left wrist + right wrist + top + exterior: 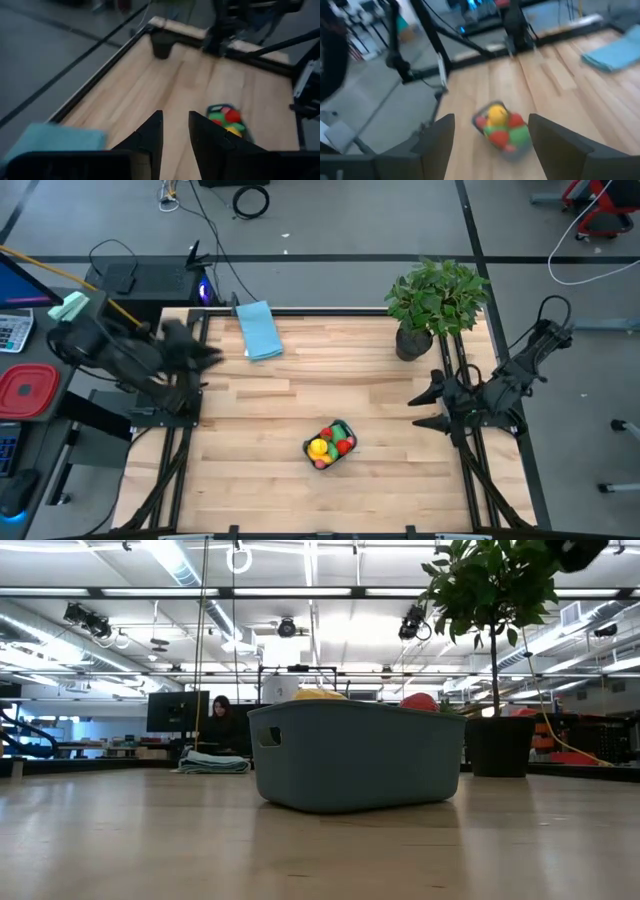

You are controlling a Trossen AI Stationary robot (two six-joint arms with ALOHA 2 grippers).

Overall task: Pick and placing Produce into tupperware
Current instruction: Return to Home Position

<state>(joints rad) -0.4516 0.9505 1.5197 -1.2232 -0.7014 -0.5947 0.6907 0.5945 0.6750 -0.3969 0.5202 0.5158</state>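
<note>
Low view: tupperware (355, 765) wall hides produce (420, 701), only tops peeking.

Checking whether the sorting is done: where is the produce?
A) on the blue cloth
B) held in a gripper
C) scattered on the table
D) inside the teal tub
D: the high view shows the produce piled inside the teal tub.

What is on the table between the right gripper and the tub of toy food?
Nothing: in the high view only bare wooden table lies between the open right gripper and the teal tub.
</note>
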